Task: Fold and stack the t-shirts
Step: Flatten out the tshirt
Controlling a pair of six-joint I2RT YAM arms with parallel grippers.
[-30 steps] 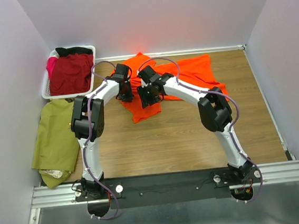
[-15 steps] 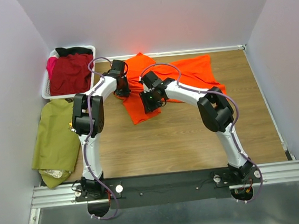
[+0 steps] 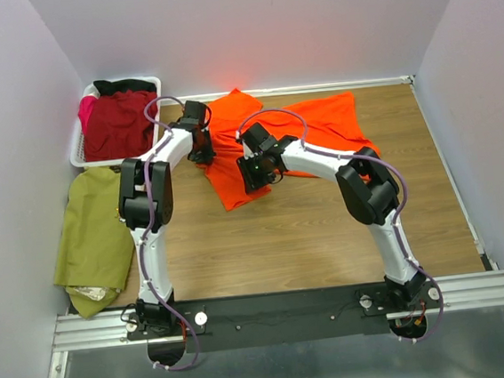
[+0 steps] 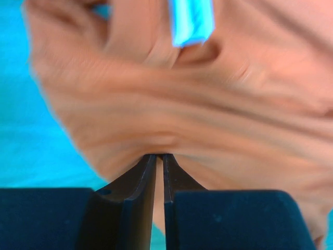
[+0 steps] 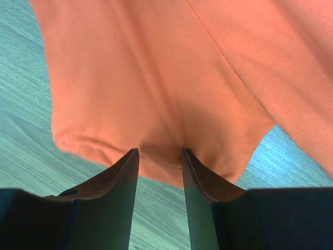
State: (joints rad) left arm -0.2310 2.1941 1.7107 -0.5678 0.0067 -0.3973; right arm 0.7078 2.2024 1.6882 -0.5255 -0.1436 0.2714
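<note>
crumpled soft orange t-shirt (image 3: pixel 326 119), wood-grain table (image 3: pixel 310 237)

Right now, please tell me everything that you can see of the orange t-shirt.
The orange t-shirt is plain, bright, soft cloth, with no print visible. It lies crumpled and unfolded on the far middle of the wooden table, one corner reaching toward the back wall. The left gripper pinches one edge, nearly closed; the right gripper is open over a bunched hem, and creases run toward both grippers.
</note>
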